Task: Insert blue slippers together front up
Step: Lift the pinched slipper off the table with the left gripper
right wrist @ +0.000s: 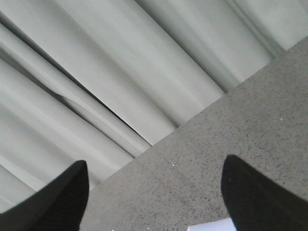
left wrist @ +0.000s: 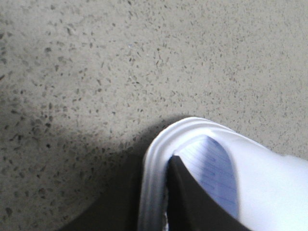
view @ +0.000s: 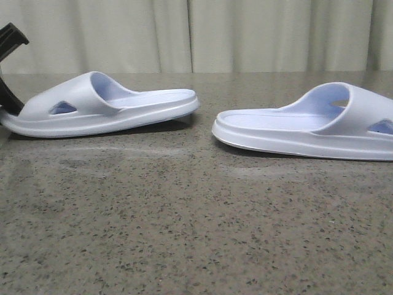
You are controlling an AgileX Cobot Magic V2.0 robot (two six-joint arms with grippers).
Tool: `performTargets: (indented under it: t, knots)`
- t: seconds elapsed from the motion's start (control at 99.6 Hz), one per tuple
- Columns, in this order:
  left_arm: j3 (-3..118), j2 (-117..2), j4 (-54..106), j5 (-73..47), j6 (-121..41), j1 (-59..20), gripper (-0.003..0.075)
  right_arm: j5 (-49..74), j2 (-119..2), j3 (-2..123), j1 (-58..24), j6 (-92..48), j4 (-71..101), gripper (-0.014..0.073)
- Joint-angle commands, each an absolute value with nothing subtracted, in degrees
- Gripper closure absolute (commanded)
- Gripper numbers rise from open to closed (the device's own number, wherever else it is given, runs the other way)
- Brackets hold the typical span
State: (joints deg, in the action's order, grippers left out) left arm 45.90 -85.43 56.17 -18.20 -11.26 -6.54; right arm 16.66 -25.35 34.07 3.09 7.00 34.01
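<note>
Two pale blue slippers lie on the speckled table. The left slipper (view: 104, 104) has its strap end at the far left and its heel end tilted slightly off the table. My left gripper (view: 8, 101) is at that toe end. In the left wrist view it (left wrist: 153, 185) is shut on the slipper's rim (left wrist: 154, 159), with one black finger (left wrist: 192, 202) on the ridged insole and the other under the sole. The right slipper (view: 307, 123) lies flat, its toe past the frame's edge. My right gripper (right wrist: 154, 161) is open, with only a white corner of slipper (right wrist: 211, 225) near its fingers.
A speckled grey stone table (view: 196, 227) fills the front view, with a gap between the two slippers' heels. A pale pleated curtain (view: 196, 34) hangs behind the table's far edge and fills much of the right wrist view.
</note>
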Motion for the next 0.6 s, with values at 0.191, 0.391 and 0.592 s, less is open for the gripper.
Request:
performTargets:
  t: [0.191, 0.391, 0.592]
  knots:
    - [46.68, -84.52, 56.47, -19.08, -15.76, -7.15, 0.0703, 12.33, -26.08, 36.04, 3.41, 6.73, 34.38, 0.0096]
    - [46.78, -83.3, 60.14, -20.4, -18.77, -7.15, 0.0703, 12.33, -26.08, 36.04, 3.41, 6.73, 34.38, 0.0096]
    - [46.78, -80.0, 64.16, -22.13, -21.88, -7.15, 0.0703, 12.33, -26.08, 36.04, 3.41, 6.73, 34.38, 0.0096]
